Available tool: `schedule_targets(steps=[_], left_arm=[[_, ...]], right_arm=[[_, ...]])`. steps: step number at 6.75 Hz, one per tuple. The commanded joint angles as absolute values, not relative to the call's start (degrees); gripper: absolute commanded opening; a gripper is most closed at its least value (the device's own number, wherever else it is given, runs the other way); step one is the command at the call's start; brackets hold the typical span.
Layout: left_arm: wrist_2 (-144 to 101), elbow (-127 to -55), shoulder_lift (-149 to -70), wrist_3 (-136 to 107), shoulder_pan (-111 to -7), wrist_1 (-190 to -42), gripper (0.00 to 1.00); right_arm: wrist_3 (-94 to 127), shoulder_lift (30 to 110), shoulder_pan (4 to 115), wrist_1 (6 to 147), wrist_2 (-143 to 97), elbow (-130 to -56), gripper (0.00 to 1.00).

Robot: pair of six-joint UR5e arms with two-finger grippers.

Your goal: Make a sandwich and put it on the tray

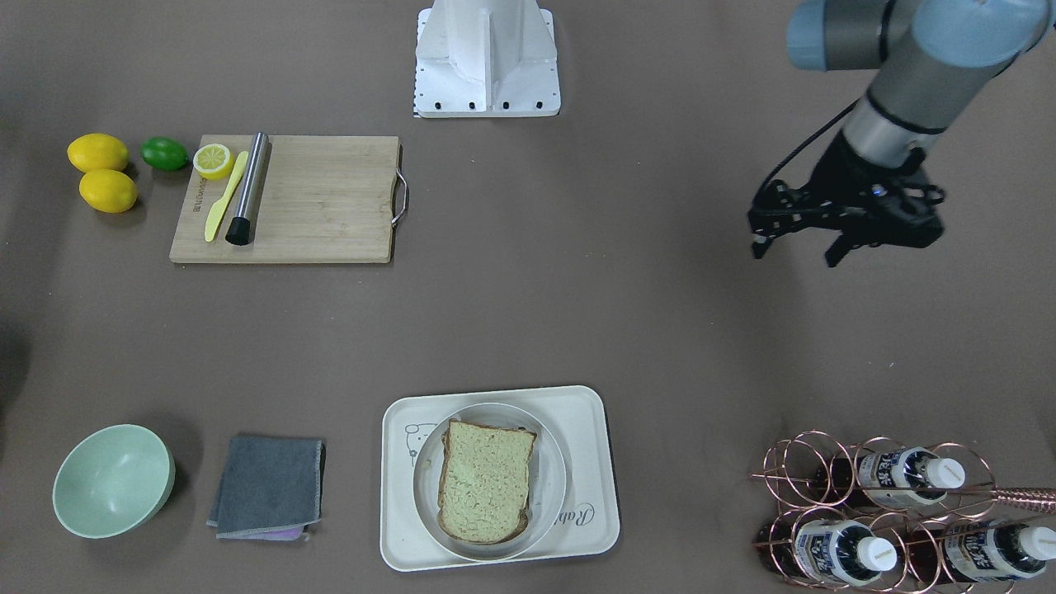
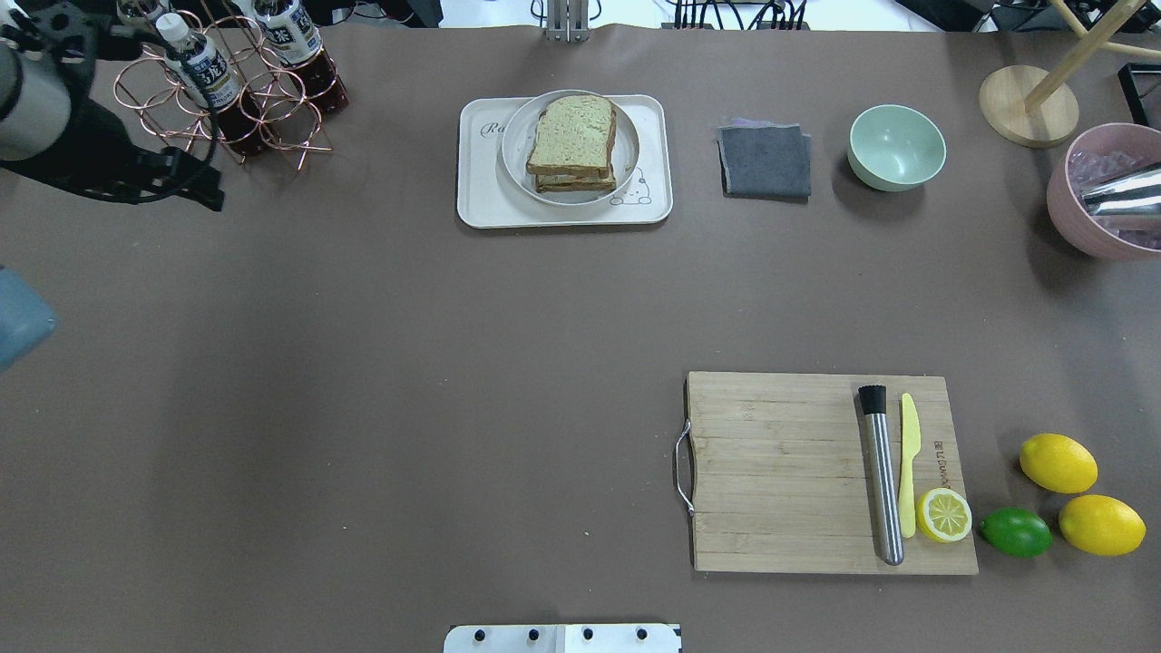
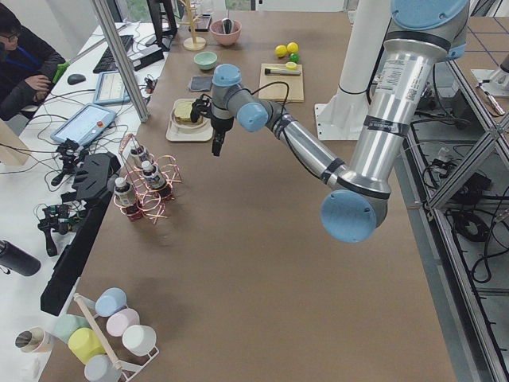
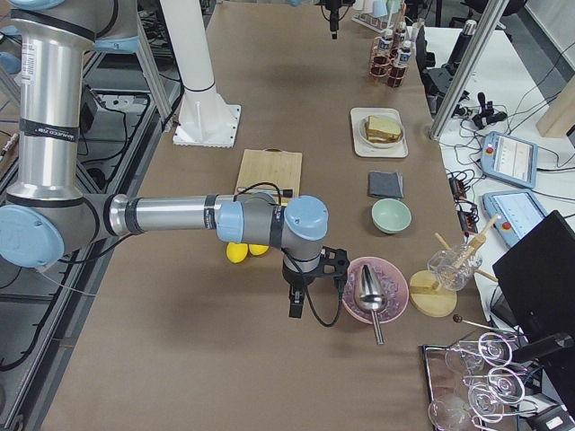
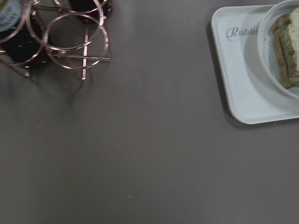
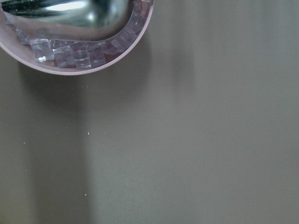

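Observation:
The sandwich, two pale brown-crusted bread slices stacked, lies on a round grey plate that stands on the cream-white tray. Its filling barely shows between the slices in the overhead view. My left gripper is open and empty, hovering above bare table well away from the tray, near the bottle rack. The left wrist view shows the tray's corner and the sandwich's edge. My right gripper shows only in the exterior right view, beside a pink bowl; it is open.
A copper rack of bottles stands near the left gripper. A wooden cutting board holds a metal muddler, a yellow knife and a lemon half; lemons and a lime lie beside it. A grey cloth, a green bowl and a pink bowl of ice also stand here.

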State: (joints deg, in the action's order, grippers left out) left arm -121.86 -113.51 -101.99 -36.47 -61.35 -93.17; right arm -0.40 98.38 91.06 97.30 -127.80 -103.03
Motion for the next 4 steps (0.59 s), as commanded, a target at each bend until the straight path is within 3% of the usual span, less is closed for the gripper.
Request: schedule_targets(steps=[1, 2, 4], left_arm=[[-122.51, -112.52, -93.62, -13.30, -73.84, -90.81, 0.99], [-124.26, -112.24, -94.73, -4.05, -78.87, -82.44, 0.99], [-124.45, -103.06, -96.78, 14.33, -87.51, -75.77, 0.99]], right_arm=[[-0.44, 98.61, 91.14, 97.38, -127.71, -102.83, 1.00], [-0.44, 98.61, 91.14, 97.30, -127.71, -102.48, 1.00], [-0.44, 98.53, 91.05, 97.29, -127.71, -102.39, 1.00]])
